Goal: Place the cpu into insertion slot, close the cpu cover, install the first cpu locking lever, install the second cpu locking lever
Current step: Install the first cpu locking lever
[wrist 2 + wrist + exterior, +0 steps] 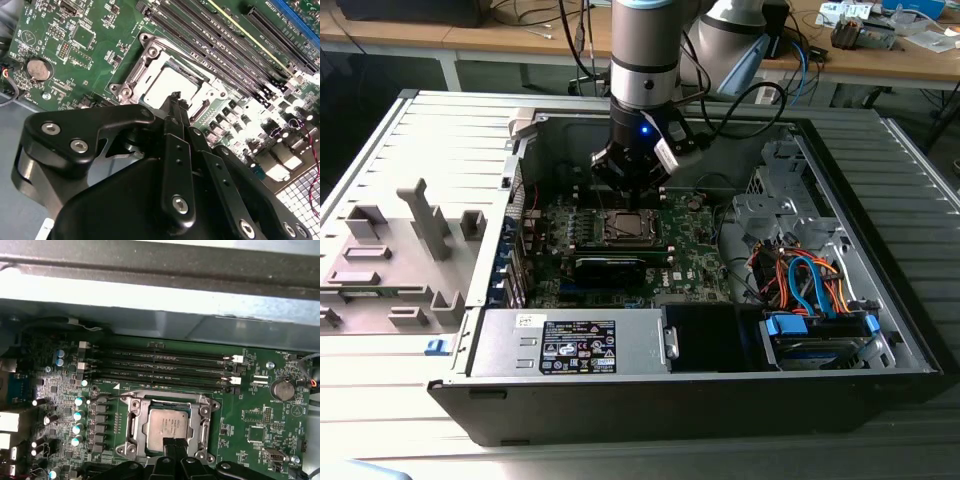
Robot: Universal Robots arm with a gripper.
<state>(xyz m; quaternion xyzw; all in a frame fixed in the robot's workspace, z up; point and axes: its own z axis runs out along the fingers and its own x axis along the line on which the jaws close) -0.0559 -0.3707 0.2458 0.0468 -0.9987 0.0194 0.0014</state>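
The claw [177,98] hangs just over the slot [167,427] in the middle of the green board [695,250]. Its two fingers are pressed tight together and hold nothing. The cpu [167,85] lies flat in the slot, so it looks already placed. The cover [212,90] sits down around it, low in the first wrist view. The chip's print is too small to read.
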